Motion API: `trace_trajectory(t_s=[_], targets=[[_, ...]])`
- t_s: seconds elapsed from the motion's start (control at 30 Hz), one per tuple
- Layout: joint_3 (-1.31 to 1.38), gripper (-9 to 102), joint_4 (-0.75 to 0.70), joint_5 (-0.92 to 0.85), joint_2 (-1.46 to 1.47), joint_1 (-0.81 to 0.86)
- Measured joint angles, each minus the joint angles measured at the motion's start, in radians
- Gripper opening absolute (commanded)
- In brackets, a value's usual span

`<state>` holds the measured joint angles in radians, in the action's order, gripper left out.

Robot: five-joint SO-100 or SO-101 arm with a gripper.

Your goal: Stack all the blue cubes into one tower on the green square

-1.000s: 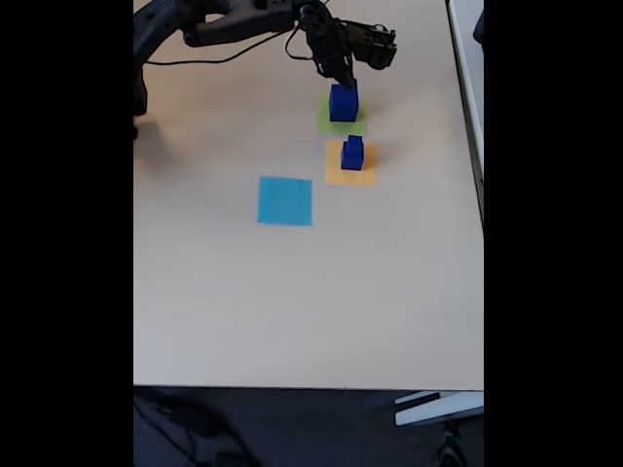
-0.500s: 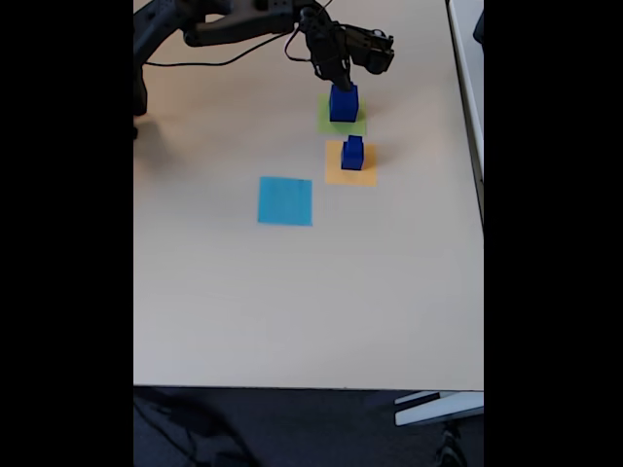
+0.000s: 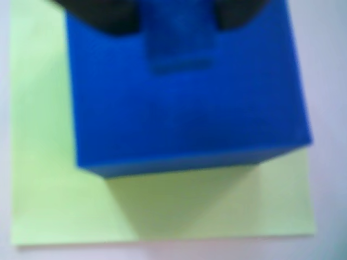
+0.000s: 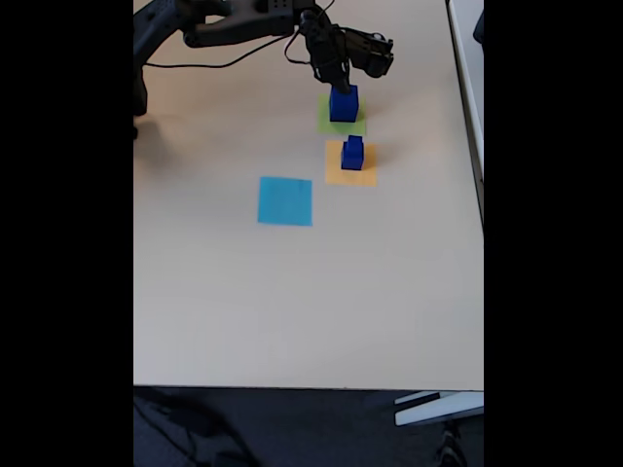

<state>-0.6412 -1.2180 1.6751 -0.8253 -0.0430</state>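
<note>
- In the fixed view we see the largest of the blue cubes (image 4: 343, 103) standing upright on the green square (image 4: 325, 121), near the far right part of the worktop (image 4: 292, 292).
- In the wrist view this cube (image 3: 184, 103) sits flat on the green paper (image 3: 49, 189), its edges roughly parallel to the paper's edges; as a cube it shows no long axis.
- The gripper (image 4: 340, 85) is just above the cube's top; its dark fingers (image 3: 103, 13) show blurred at the upper edge of the wrist view, and we cannot tell whether it is clenched or released.
- A stack of smaller blue cubes (image 4: 352, 153) stands vertically on the orange square (image 4: 336, 175), just beside the green one.
- The light blue square (image 4: 285, 200) lies apart to the left, bare.
</note>
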Motion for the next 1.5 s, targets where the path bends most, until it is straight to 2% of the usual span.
trace_trajectory(t_s=[1.5], targets=[[0.0,6,0.0,0.035,0.002,-0.021]])
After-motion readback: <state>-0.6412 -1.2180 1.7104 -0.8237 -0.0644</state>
